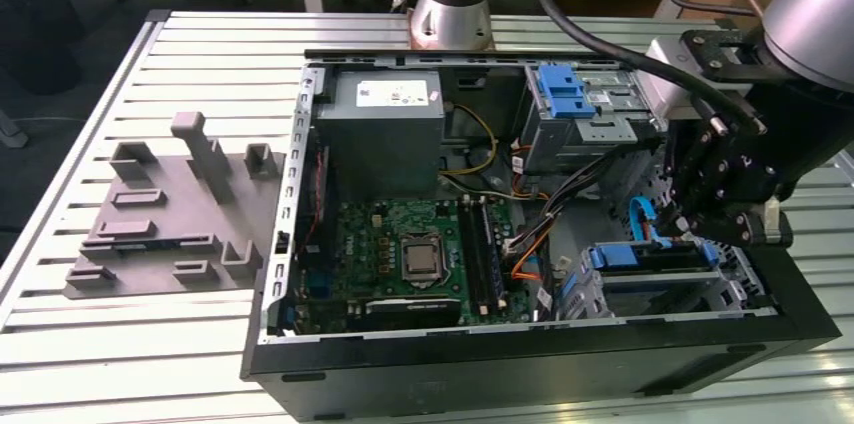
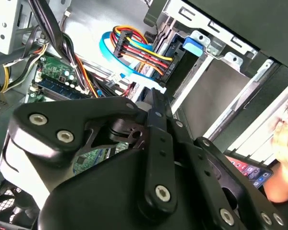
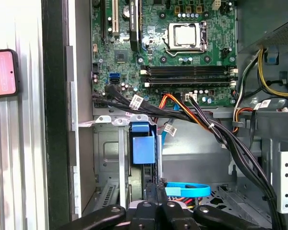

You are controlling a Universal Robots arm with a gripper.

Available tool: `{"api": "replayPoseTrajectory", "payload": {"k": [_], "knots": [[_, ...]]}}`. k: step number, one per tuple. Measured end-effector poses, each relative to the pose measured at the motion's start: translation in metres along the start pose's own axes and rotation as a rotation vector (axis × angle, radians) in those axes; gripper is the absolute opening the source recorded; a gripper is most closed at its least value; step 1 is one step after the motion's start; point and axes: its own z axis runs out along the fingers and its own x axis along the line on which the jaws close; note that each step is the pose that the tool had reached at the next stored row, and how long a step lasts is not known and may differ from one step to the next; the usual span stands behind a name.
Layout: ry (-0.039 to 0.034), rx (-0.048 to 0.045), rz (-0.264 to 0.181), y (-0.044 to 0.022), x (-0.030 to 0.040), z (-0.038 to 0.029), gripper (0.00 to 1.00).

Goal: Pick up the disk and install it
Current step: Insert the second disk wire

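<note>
Exterior view puts the claw (image 1: 694, 229) low inside the open computer case (image 1: 534, 364), at the exterior view's right, just above the disk (image 1: 650, 257), whose blue bracket sits in the lower drive bay. First wrist view shows the fingers (image 3: 156, 211) drawn together with nothing between them, just beside the blue bracket (image 3: 143, 148) standing in its metal slot. Past it lie bundled cables (image 3: 201, 117) and the green motherboard (image 3: 173, 52). The case rests on a slatted bench (image 1: 134, 344), near a grey fixture (image 1: 167, 214); a hand (image 2: 283, 158) and a phone (image 3: 2, 72) are beside the case
</note>
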Motion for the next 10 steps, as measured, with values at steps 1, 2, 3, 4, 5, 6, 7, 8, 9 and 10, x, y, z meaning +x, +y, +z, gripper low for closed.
{"api": "replayPoseTrajectory", "payload": {"k": [1, 2, 3, 4, 5, 6, 7, 8, 9, 10], "knots": [[0.0001, 0.0000, 0.000, 0.0000, 0.0000, -0.0001, 0.11], [0.0000, 0.0000, 0.000, 0.0000, 0.0000, -0.0001, 0.11], [0.0000, 0.0000, 0.000, 0.0000, 0.0000, -0.0002, 0.11], [0.0001, 0.0000, 0.000, 0.0000, 0.0000, -0.0003, 0.11], [0.0001, 0.0000, 0.000, 0.0000, 0.0000, -0.0003, 0.11], [0.0001, 0.0000, 0.000, 0.0000, 0.0000, -0.0004, 0.11], [0.0001, 0.0000, 0.000, 0.0000, 0.0000, -0.0005, 0.11], [0.0001, 0.0000, 0.000, 0.0000, 0.0000, -0.0007, 0.11], [0.0001, 0.0000, 0.000, 0.0000, 0.0000, -0.0007, 0.11], [0.0001, 0.0000, 0.000, 0.0000, 0.0000, -0.0008, 0.11]]}}
